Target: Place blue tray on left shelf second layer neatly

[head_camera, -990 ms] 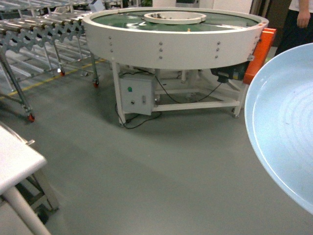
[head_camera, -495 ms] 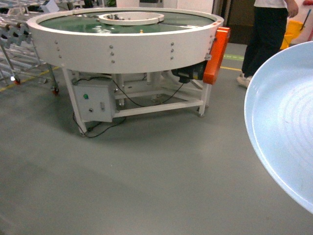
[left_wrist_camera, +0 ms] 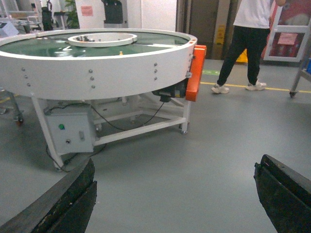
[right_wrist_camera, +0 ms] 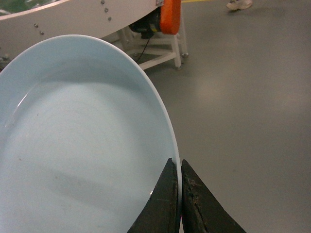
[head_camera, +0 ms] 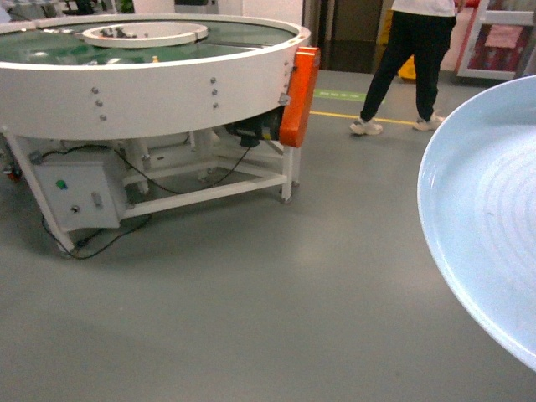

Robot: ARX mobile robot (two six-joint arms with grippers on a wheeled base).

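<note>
The pale blue tray fills the right edge of the head view, held up above the grey floor. From the right wrist camera the blue tray spreads over the left half, and my right gripper is shut on its rim, one black finger inside the rim and one outside. My left gripper is open, its two black fingers wide apart with only floor between them. The left shelf is out of view.
A large round white conveyor table with a green top, an orange motor cover and a control box stands at the left. A person in dark trousers walks at the back. Grey floor lies ahead.
The whole scene has slid left in the head view: the roller conveyor racks and white table corner have left the frame, and the person has come more fully into view. The tray stays fixed in frame.
</note>
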